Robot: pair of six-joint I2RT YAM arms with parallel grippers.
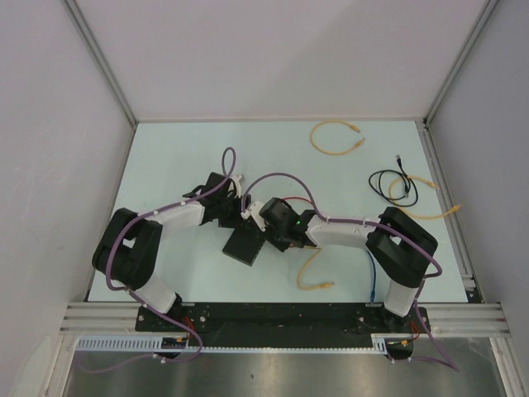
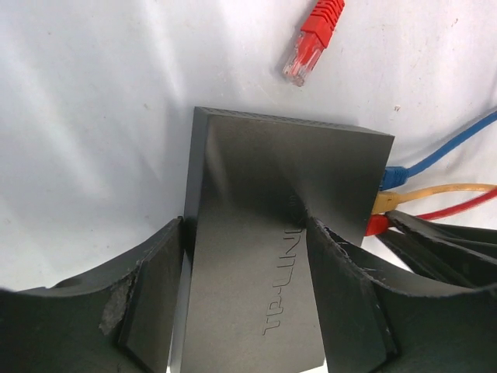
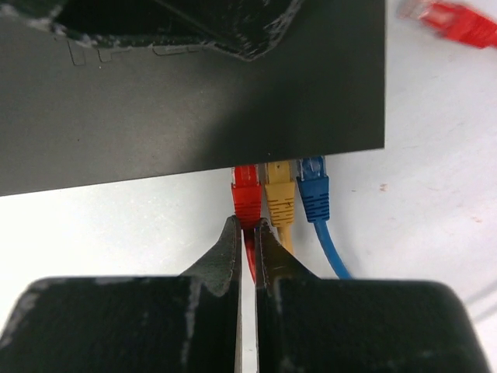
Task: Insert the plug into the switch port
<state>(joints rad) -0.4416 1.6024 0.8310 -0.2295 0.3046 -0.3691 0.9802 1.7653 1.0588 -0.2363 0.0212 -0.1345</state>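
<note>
The switch (image 1: 242, 246) is a flat matte-black box lying mid-table. My left gripper (image 2: 245, 225) is at the switch (image 2: 287, 171), one finger at its edge and the other over its top face. Three plugs sit side by side in its ports: a red plug (image 3: 247, 194), a yellow one (image 3: 279, 198) and a blue one (image 3: 314, 194). My right gripper (image 3: 247, 229) is shut on the red cable just behind the red plug, its tips touching the plug's boot. In the top view the right gripper (image 1: 273, 231) meets the switch from the right.
A loose red plug (image 2: 309, 48) lies on the table beyond the switch. A yellow cable loop (image 1: 335, 136) lies at the back, a black cable coil (image 1: 397, 184) at the right, and another yellow cable (image 1: 310, 277) near the front. White walls close three sides.
</note>
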